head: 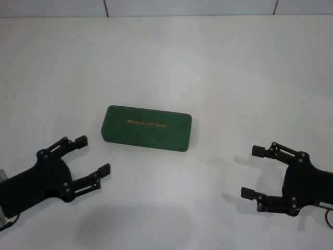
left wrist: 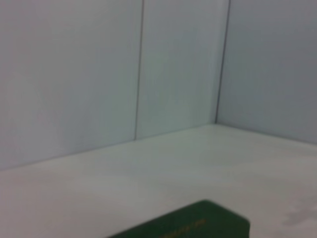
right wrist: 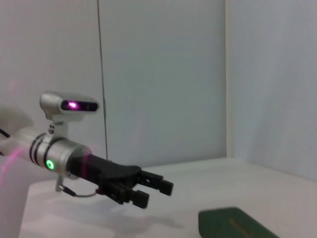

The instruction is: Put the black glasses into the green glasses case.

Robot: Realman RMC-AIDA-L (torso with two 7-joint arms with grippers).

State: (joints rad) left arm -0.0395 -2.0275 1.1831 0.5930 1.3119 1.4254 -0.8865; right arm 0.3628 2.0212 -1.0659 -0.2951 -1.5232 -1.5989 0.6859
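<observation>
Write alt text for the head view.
A closed green case with gold lettering on its lid lies in the middle of a white table. The left end effector and right end effector hover low on either side of it, both open and empty. No glasses are visible.

Overhead head view; low wrist views sharing green glasses case (head: 146,128).

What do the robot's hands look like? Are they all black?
Mostly. The left gripper and right gripper are black, with two jointed linkage fingers each. In the right wrist view, the left arm has a silver wrist with a green ring light and a thin cable.
</observation>
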